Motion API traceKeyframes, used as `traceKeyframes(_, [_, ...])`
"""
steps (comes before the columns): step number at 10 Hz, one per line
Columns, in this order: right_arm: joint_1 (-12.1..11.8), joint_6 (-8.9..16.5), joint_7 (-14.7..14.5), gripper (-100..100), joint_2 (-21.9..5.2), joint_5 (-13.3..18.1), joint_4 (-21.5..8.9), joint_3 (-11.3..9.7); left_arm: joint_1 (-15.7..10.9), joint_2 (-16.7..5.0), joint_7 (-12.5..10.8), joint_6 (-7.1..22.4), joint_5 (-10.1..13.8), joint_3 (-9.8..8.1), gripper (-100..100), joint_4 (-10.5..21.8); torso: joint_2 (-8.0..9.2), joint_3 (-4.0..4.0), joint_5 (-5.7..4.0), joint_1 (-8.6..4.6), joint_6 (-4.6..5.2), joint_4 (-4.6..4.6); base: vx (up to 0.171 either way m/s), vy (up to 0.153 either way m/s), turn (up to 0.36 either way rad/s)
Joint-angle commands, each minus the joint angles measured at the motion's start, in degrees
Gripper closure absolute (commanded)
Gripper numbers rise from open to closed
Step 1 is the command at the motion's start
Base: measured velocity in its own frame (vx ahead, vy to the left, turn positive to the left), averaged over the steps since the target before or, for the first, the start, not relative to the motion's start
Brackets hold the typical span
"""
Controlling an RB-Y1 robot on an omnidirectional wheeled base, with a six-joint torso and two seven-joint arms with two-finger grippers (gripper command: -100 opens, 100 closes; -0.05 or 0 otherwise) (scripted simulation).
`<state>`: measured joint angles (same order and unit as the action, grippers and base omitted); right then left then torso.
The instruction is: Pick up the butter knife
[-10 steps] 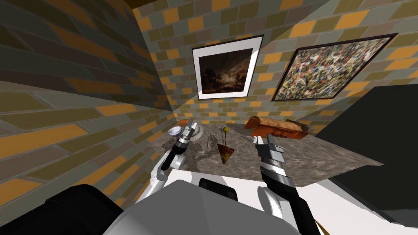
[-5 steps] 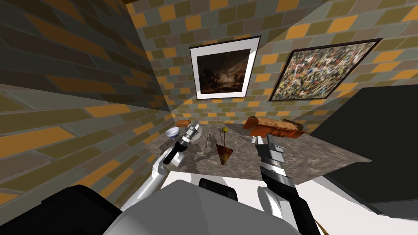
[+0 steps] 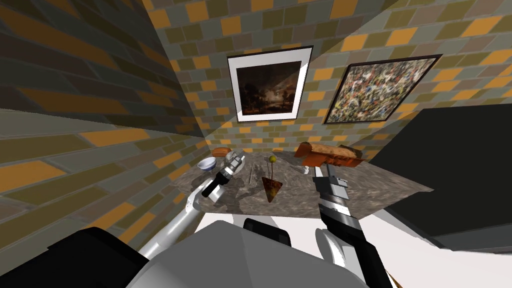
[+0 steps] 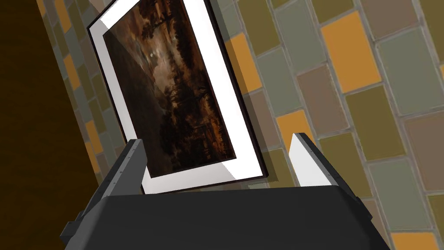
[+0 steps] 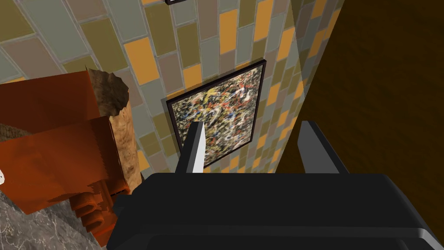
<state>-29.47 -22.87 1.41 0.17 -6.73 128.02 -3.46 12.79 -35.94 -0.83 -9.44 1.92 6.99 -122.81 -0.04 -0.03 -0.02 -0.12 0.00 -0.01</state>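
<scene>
My left gripper (image 3: 235, 158) hovered with its blade fingers spread above the mottled grey stone tabletop (image 3: 380, 187). Just beside it lay the butter knife (image 3: 250, 174), a thin pale sliver, flat between the gripper and a triangular brown wedge (image 3: 271, 188). My right gripper (image 3: 323, 170), likewise spread, hung near a boxy rust-orange object (image 3: 325, 155).

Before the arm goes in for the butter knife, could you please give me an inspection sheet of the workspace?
Surface: grey-brown marbled table, set in a corner.
Job's things: butter knife, a thin pale sliver lying flat, ungrasped.
Clutter: white bowl; brown wedge with a yellow-headed stem; orange-brown block.
Grippers: left gripper fingers open, empty; right gripper fingers open, empty, near the block.
Cables: nothing seen.
Surroundings: tiled walls; dark framed picture; speckled painting.
</scene>
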Motion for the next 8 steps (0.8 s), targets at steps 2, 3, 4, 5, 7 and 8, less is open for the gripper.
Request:
traceKeyframes(2, [0.00,0.00,0.00,0,0.00,0.00,0.00,0.00,-0.62,-4.18,0.07,2.19,0.58,0.96,-100,2.50,-0.02,-0.02,-0.01,-0.06,0.01,-0.01,0.015,-0.045,-0.100])
traceKeyframes(3, [0.00,0.00,0.00,0,0.00,0.00,0.00,0.00,-0.82,-5.85,0.15,3.79,0.95,1.65,-100,4.04,-0.01,-0.01,-0.02,-0.04,-0.02,0.00,0.014,-0.050,-0.098])
traceKeyframes(4, [0.00,0.00,0.00,0,0.00,0.00,0.00,0.00,-0.82,-6.83,0.15,3.79,0.95,1.65,-100,4.04,-0.02,-0.01,-0.02,-0.07,0.00,0.00,0.005,-0.036,-0.056])
traceKeyframes(5, [0.00,0.00,0.00,0,0.00,0.00,0.00,0.00,-0.92,-9.10,0.21,5.41,1.34,2.35,-100,5.64,0.01,0.01,-0.01,-0.03,-0.02,0.00,-0.001,-0.052,-0.114])
traceKeyframes(7, [0.00,0.00,0.00,0,0.00,0.00,0.00,0.00,-0.91,-12.01,0.28,7.05,1.73,3.05,-100,7.28,0.04,0.02,-0.02,-0.06,-0.02,0.01,0.004,-0.048,-0.093])
traceKeyframes(8, [0.00,0.00,0.00,0,0.00,0.00,0.00,0.00,-0.80,-14.07,0.34,8.61,2.13,3.75,-100,8.97,0.02,0.01,-0.02,-0.08,0.00,0.01,0.014,-0.080,-0.226])
